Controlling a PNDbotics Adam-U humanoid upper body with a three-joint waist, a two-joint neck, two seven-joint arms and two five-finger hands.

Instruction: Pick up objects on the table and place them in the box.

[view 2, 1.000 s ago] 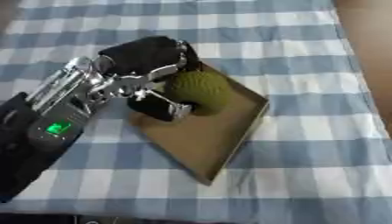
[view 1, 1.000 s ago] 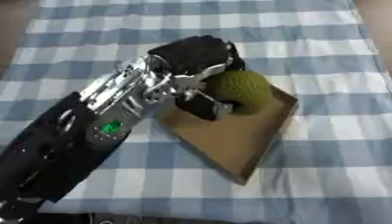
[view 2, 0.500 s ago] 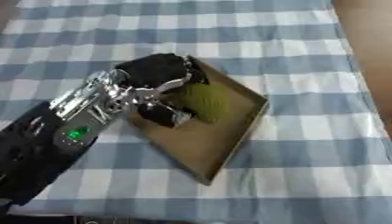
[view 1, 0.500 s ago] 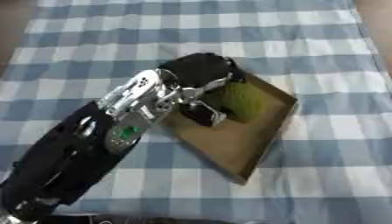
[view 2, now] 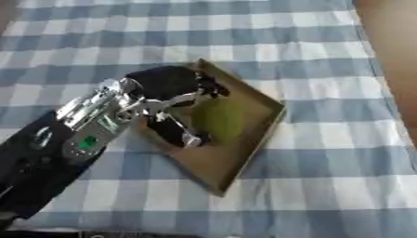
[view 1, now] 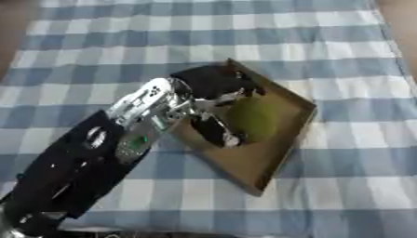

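Checked blue-white surface [view 1: 342, 42], no legible writing; left hand [view 1: 213, 88] curled around blurry green object [view 1: 251, 118] inside cardboard box [view 1: 281, 139], thumb partly hiding it.

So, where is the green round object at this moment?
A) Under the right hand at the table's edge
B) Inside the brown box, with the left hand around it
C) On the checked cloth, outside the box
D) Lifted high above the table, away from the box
B: the green round object lies within the walls of the brown box, and the left hand curls over it with the thumb on its near side.
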